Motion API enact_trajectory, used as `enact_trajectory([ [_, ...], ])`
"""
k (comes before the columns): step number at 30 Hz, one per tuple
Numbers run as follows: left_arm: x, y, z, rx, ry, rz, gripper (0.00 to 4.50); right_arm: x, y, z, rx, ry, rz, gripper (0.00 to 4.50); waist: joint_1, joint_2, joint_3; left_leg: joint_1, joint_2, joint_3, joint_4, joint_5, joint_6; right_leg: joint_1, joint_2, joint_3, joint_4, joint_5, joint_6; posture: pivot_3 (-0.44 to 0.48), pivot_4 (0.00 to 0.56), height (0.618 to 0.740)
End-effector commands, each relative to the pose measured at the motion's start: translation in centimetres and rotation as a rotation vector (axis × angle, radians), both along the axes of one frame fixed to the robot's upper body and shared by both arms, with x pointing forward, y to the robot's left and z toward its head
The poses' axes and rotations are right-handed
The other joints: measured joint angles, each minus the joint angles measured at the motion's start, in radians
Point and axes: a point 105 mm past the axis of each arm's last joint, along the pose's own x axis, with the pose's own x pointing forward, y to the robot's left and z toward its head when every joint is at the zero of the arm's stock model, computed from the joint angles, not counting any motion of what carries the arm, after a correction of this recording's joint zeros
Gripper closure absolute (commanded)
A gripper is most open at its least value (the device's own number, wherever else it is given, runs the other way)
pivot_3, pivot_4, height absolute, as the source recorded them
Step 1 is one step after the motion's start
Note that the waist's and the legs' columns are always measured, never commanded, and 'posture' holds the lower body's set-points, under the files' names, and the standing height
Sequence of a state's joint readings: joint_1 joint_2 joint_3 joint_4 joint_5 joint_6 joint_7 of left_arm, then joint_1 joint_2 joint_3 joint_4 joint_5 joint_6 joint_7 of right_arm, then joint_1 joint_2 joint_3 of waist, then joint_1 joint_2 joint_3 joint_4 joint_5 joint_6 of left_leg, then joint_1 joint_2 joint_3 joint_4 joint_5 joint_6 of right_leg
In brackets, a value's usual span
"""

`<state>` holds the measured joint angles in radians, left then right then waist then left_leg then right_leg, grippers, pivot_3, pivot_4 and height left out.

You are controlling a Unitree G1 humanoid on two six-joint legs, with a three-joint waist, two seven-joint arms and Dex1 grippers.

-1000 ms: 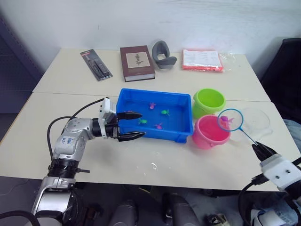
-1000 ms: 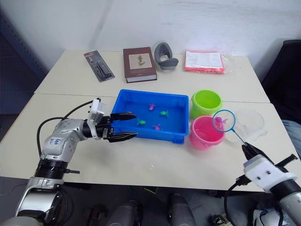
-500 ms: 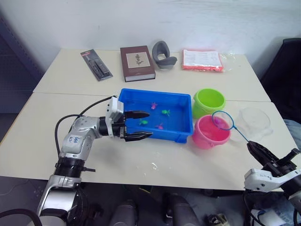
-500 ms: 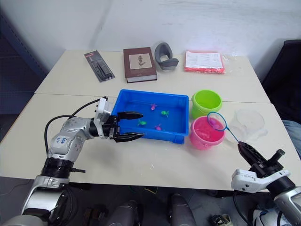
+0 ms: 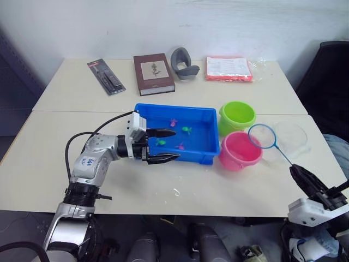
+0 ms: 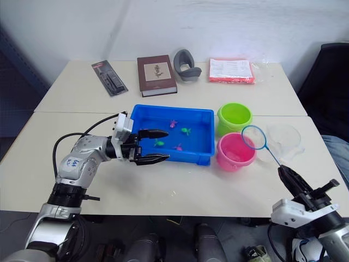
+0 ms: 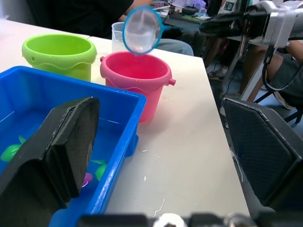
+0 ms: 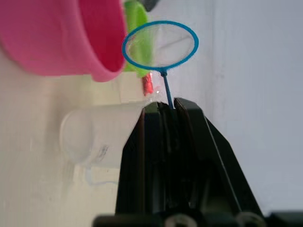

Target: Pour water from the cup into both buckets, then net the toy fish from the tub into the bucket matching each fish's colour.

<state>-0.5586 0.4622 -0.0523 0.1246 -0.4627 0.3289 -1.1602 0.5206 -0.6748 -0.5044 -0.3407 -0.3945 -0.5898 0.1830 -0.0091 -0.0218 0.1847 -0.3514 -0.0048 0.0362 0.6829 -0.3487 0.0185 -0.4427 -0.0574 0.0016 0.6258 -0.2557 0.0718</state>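
Your pale table (image 5: 180, 188) carries everything. Your right gripper (image 5: 299, 173) is clenched on the net (image 5: 263, 136), whose handle runs up and away toward the pink bucket (image 5: 238, 150), hoop raised just beside its rim. That bucket touches the green bucket (image 5: 236, 117). Small pink and green fish (image 5: 187, 130) sit in the blue tub (image 5: 210, 155). Your left gripper (image 5: 163, 144) hangs spread at the tub's near corner.
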Motion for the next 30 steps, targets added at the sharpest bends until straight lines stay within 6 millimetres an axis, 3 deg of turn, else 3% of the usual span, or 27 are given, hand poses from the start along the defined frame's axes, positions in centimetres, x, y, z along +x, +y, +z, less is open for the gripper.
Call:
enact_trajectory([
  [1, 0.1, 2.1, 0.8, 0.003, -0.032, 0.062, 0.03, 1.1, 3.3, 3.3, 0.24, 0.048, 0.164, 4.5, -0.008, 0.0, 0.0, 0.0, 0.0, 0.0, 0.0, 0.0, 0.0, 0.0, 0.0, 0.0, 0.001, 0.0, 0.0, 0.0, 0.15, 0.74],
  [3, 0.4, 3.4, 0.7, 0.009, -0.031, 0.101, 0.03, 2.0, 4.9, 4.3, 0.329, 0.094, 0.229, 4.5, -0.017, 0.0, 0.0, 0.001, 0.0, 0.0, 0.0, 0.0, 0.0, 0.0, -0.001, 0.0, 0.002, 0.0, 0.0, 0.0, 0.15, 0.74],
  [7, 0.9, 5.8, 0.8, 0.011, -0.042, 0.19, 0.03, 4.8, 7.6, 2.8, 0.45, 0.394, 0.281, 4.5, -0.016, 0.0, 0.0, 0.001, 0.001, -0.001, 0.0, 0.0, 0.0, 0.0, -0.001, -0.002, 0.002, 0.0, 0.0, 0.0, 0.15, 0.74],
  [11, 1.0, 7.7, 0.3, 0.035, -0.05, 0.248, 0.03, 8.7, 9.8, 2.4, 0.383, 0.505, 0.297, 4.5, -0.018, -0.001, 0.0, 0.001, 0.0, -0.001, 0.0, 0.0, 0.0, 0.0, -0.003, -0.003, 0.001, 0.0, 0.0, 0.0, 0.15, 0.74],
  [16, 0.9, 9.1, -0.2, 0.073, -0.057, 0.279, 0.03, 11.6, 11.6, 1.8, 0.244, 0.6, 0.301, 4.5, -0.003, 0.0, 0.0, -0.003, 0.0, -0.003, 0.0, 0.0, 0.0, -0.003, -0.004, -0.007, 0.0, 0.0, -0.001, 0.0, 0.15, 0.74],
  [22, 0.3, 10.5, -0.7, 0.135, -0.072, 0.278, 0.03, 13.2, 11.9, 1.6, 0.094, 0.667, 0.305, 4.5, 0.007, 0.0, 0.0, -0.005, 0.0, -0.003, 0.0, 0.0, 0.0, -0.003, -0.005, -0.008, -0.004, 0.0, -0.001, 0.0, 0.15, 0.74],
  [30, 0.0, 10.2, -0.4, 0.142, -0.079, 0.251, 0.03, 13.9, 12.7, 0.8, -0.035, 0.771, 0.315, 4.5, 0.006, 0.0, 0.0, -0.005, 0.0, -0.003, 0.0, 0.0, 0.0, -0.003, -0.005, -0.008, -0.004, 0.0, -0.001, 0.0, 0.15, 0.74],
])
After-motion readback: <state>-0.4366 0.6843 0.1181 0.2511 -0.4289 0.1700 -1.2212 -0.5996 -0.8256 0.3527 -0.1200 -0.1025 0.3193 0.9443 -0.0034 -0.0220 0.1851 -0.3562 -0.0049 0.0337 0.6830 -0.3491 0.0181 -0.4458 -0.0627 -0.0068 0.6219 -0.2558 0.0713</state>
